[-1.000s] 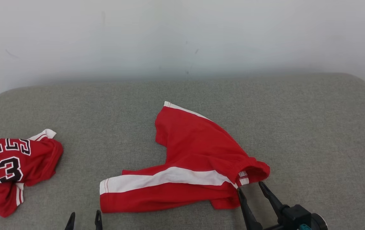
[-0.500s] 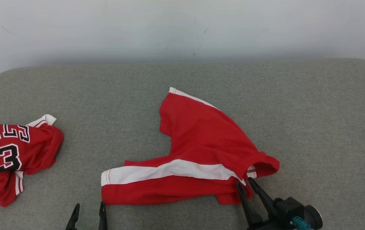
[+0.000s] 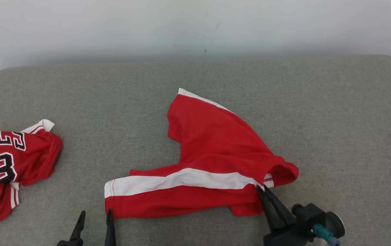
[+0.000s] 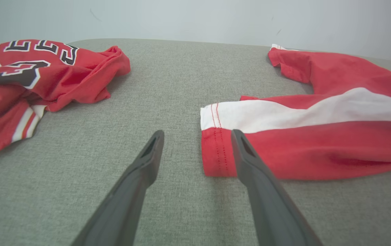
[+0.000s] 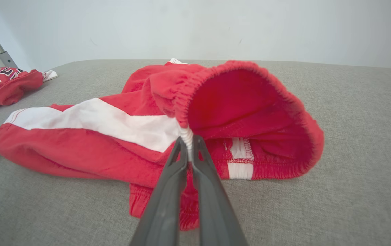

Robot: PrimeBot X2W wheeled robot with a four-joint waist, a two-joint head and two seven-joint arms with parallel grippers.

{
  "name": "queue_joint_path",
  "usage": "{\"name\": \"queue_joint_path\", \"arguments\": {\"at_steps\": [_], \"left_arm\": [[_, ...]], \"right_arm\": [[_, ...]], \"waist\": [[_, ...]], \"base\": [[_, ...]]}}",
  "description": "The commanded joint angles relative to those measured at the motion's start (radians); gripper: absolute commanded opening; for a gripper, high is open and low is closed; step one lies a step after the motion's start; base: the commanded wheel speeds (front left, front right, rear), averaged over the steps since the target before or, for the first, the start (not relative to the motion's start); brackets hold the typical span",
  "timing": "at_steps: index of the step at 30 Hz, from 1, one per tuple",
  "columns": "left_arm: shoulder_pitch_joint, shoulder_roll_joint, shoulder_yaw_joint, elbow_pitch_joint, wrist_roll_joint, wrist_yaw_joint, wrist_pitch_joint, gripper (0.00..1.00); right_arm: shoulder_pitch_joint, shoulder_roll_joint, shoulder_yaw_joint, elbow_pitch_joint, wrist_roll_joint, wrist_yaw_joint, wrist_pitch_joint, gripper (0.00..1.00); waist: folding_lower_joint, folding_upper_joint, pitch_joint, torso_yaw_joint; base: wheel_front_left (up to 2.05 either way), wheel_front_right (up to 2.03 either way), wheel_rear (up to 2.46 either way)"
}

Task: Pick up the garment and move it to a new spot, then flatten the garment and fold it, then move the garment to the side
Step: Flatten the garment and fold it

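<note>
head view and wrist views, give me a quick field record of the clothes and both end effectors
surface: grey padded surface
jersey: crumpled, at the robot's far left
red shorts: centre, white side stripe, lying loosely spread
right end effector: shut on the red shorts' waistband
left end effector: open, empty, beside the shorts' leg hem

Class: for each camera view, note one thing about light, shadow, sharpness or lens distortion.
Head view: soft, even light, no glare; a faint shadow band on the wall behind the cushion. Left wrist view: the wide lens makes the left claw loom large beside the shorts. Right wrist view: the right claw looks slightly soft at the bottom edge; the waistband is sharp.
</note>
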Motion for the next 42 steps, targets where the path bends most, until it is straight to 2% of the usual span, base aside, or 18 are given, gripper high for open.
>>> {"name": "queue_joint_path", "arguments": {"at_steps": [1,14,22,42], "left_arm": [[-0.012,0.001,0.002,-0.001,-0.007,0.004,-0.003,1.0],[-0.038,0.001,-0.005,0.013,-0.037,-0.011,-0.003,1.0],[-0.054,0.002,-0.03,0.039,-0.069,-0.047,-0.003,1.0],[-0.107,0.002,-0.001,0.104,-0.113,-0.071,-0.003,1.0]], "right_arm": [[-0.003,-0.005,-0.01,-0.016,0.009,-0.002,0.0,0.0],[0.035,-0.057,-0.024,-0.057,0.116,-0.002,0.0,0.0],[0.018,-0.059,0.0,-0.039,0.128,-0.002,0.0,0.0],[-0.006,-0.05,0.017,-0.041,0.132,-0.002,0.0,0.0]], "waist": [[-0.0001,-0.0001,0.003,-0.005],[-0.0001,-0.0001,0.02,-0.078],[-0.0001,-0.0001,0.034,-0.102],[-0.0001,-0.0001,0.062,-0.122]], "base": [[0.0,0.0,0.0],[0.0,0.0,0.0],[0.0,0.0,0.0],[0.0,0.0,0.0]]}}
